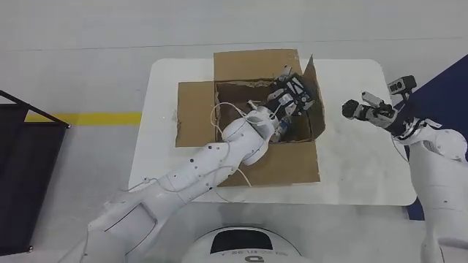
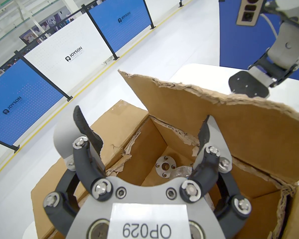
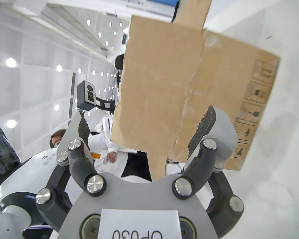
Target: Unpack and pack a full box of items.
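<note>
Brown cardboard is being seen from above as one open box (image 1: 197,113) standing on the white table (image 1: 351,168). Four flaps are being counted, three spread outward and one, the upright flap (image 2: 214,115), standing on the side toward the right arm. The left gripper (image 1: 292,95) is being held over the box's inside near that flap, and the contents are being hidden there by the arm. In the left wrist view the inside is being revealed: one round metal disc (image 2: 165,166) with a centre hole is lying on the box floor. Just beside it is one crumpled clear piece (image 2: 183,171), too blurred to be identified. The nearer floor is being cut off by the gripper's base. The left fingers (image 2: 87,130) are being held wide apart with nothing between them. The right gripper (image 1: 357,109) is being held over the table just beside the box, outside the upright flap. In its own wrist view its two fingers (image 3: 201,128) are likewise being held wide apart, with nothing gripped.
</note>
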Robot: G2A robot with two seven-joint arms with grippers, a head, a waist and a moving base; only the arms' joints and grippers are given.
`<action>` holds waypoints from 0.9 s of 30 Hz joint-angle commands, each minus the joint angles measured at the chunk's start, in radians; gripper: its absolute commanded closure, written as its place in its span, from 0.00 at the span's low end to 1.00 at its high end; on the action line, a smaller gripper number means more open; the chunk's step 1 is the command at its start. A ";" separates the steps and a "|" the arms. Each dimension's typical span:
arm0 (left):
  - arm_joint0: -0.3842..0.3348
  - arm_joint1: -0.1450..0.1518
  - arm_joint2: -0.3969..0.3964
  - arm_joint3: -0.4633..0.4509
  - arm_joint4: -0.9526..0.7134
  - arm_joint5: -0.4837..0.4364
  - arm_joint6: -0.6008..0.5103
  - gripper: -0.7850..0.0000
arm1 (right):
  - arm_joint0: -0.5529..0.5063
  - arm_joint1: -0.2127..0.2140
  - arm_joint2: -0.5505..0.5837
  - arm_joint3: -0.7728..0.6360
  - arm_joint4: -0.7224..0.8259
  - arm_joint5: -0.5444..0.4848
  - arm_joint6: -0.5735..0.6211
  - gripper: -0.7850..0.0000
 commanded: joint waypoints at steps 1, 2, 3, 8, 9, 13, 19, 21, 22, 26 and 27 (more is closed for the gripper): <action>-0.018 -0.023 0.023 0.040 -0.012 0.004 0.006 0.00 | -0.058 0.016 0.082 0.012 0.045 -0.016 -0.016 0.00; -0.028 -0.035 0.035 0.063 -0.014 0.007 0.005 0.00 | -0.086 0.023 0.116 0.013 0.064 -0.022 -0.022 0.00; -0.037 -0.048 0.048 0.089 -0.016 0.007 0.004 0.00 | -0.114 0.029 0.148 0.013 0.083 -0.027 -0.027 0.00; -0.064 -0.110 0.106 0.209 -0.024 0.025 0.009 0.00 | -0.232 0.043 0.243 -0.041 0.134 -0.049 -0.049 0.00; -0.065 -0.120 0.114 0.226 -0.024 0.024 0.018 0.00 | -0.248 0.044 0.249 -0.057 0.136 -0.051 -0.051 0.00; -0.074 -0.143 0.113 0.266 -0.008 0.040 0.057 0.00 | -0.254 0.046 0.237 -0.073 0.130 -0.056 -0.056 0.00; -0.027 -0.097 -0.034 0.125 0.017 0.106 0.130 0.00 | -0.190 0.058 0.226 -0.127 0.105 -0.046 -0.046 0.00; 0.032 -0.056 -0.131 0.019 0.047 0.116 0.134 0.00 | -0.181 0.062 0.220 -0.184 0.075 -0.052 -0.052 0.00; 0.072 -0.032 -0.194 -0.051 0.065 0.117 0.134 0.00 | -0.174 0.065 0.213 -0.223 0.054 -0.054 -0.055 0.00; 0.302 0.057 -0.464 -0.371 0.149 0.044 0.096 0.00 | -0.139 0.073 0.160 -0.343 -0.026 -0.057 -0.057 0.00; 0.362 0.074 -0.540 -0.447 0.157 0.025 0.086 0.00 | -0.122 0.075 0.136 -0.376 -0.051 -0.054 -0.054 0.00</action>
